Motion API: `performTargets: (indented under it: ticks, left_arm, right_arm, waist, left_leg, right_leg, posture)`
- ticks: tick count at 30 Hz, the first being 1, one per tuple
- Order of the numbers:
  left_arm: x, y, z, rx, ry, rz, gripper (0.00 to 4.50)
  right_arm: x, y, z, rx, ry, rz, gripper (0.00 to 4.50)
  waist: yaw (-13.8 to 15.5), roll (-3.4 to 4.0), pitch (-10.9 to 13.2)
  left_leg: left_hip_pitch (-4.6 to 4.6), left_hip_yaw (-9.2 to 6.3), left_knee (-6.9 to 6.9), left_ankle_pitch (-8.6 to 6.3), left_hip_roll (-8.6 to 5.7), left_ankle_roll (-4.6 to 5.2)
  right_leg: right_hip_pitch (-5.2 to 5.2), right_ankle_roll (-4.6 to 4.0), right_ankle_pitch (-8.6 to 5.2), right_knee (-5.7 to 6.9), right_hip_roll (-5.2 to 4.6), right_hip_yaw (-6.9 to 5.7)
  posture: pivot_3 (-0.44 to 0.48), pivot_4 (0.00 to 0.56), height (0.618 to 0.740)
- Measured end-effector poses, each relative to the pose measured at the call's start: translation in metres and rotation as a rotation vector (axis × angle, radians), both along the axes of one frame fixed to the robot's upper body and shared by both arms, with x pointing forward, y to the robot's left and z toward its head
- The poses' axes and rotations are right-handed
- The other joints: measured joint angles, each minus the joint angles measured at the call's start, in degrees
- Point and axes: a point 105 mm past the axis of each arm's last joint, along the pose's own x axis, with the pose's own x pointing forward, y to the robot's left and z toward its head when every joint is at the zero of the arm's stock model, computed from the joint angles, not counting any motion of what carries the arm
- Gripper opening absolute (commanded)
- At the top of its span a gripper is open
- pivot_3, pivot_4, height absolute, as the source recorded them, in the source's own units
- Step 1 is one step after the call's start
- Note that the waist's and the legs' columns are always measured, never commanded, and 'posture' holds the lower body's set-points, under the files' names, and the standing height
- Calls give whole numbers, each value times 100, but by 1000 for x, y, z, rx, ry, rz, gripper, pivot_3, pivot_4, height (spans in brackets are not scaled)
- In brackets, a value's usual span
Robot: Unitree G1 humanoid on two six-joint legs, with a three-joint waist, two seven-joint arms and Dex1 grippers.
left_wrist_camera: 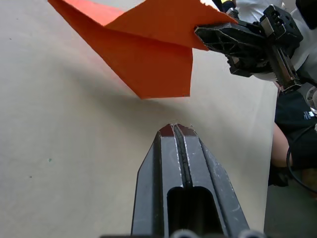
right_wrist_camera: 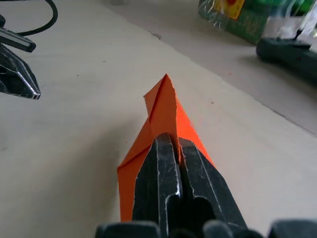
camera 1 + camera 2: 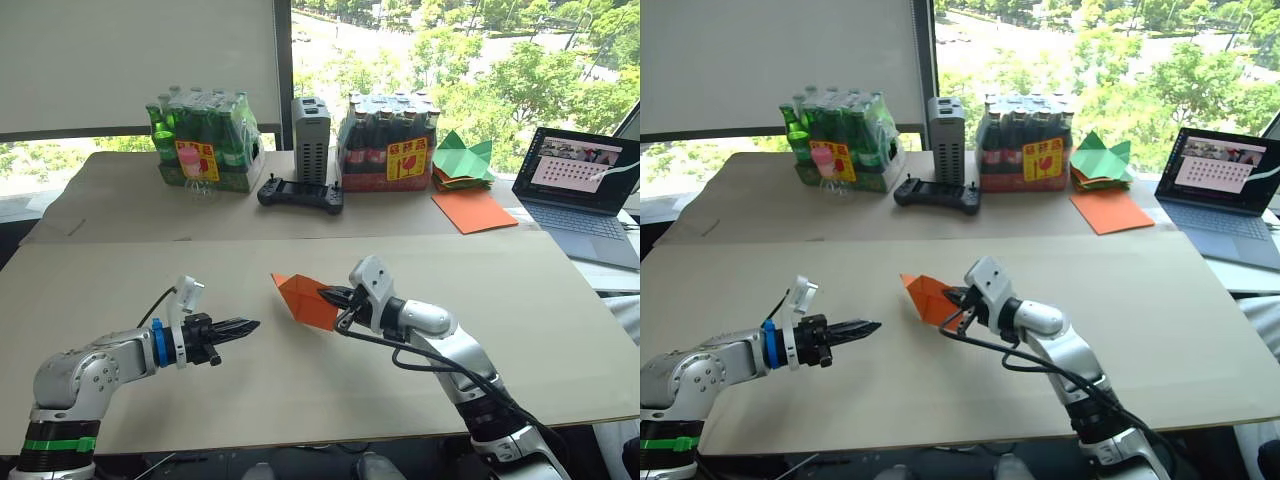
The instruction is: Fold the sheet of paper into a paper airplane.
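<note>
The sheet of paper [image 3: 305,298] is bright orange and folded into a pointed dart, a paper airplane with layered flaps. It hangs just above the middle of the beige table [image 3: 120,280]. My right gripper [image 3: 333,296] is shut on its rear edge, and the nose [image 2: 166,82] points away along the fingers [image 2: 163,163]. My left gripper [image 3: 250,325] is shut with nothing in it. It points at the airplane [image 1: 148,54] from the left, a short gap away, tip [image 1: 176,128] low over the table.
Along the back stand two shrink-wrapped bottle packs [image 3: 205,140] [image 3: 388,145], a grey box [image 3: 310,135] and a black controller [image 3: 300,193]. A flat orange sheet [image 3: 472,210] and green paper shapes [image 3: 462,158] lie back right, beside a laptop [image 3: 585,190].
</note>
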Motion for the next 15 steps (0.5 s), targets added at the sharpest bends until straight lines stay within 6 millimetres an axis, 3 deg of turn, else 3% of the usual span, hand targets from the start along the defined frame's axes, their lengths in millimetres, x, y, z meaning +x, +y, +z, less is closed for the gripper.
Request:
performTargets:
  ticks: [7, 11, 14, 15]
  left_arm:
    - [1, 1, 2, 6, -7, 0, 0]
    - [1, 2, 2, 7, -6, 2, 0]
    - [1, 2, 2, 7, -7, 3, 0]
    - [1, 2, 2, 7, -7, 4, 0]
  right_arm:
    - [-4, 5, 12, -291, -639, 97, 36]
    - [-13, 8, -12, -521, -913, 253, 36]
    - [-22, 9, -42, -595, -905, 358, 36]
    - [-23, 10, -42, -589, -912, 368, 36]
  waist:
    - [-6, 0, 0]
    - [0, 0, 0]
    - [-8, -1, 0]
    - [-14, -1, 0]
  left_leg:
    - [-1, 1, 6, 0, 0, 0]
    - [0, 1, 8, 1, -3, -2]
    - [-1, 2, 9, 1, -2, -1]
    - [2, 2, 10, 1, -2, -1]
  right_leg:
    - [0, -1, 0, 4, 0, 1]
    - [-1, -1, 1, 6, -2, 3]
    - [0, -2, 1, 6, -2, 4]
    - [2, -2, 1, 7, -2, 5]
  posture:
    - [0, 150, 740]
    - [0, 150, 740]
    - [0, 150, 740]
    - [0, 150, 740]
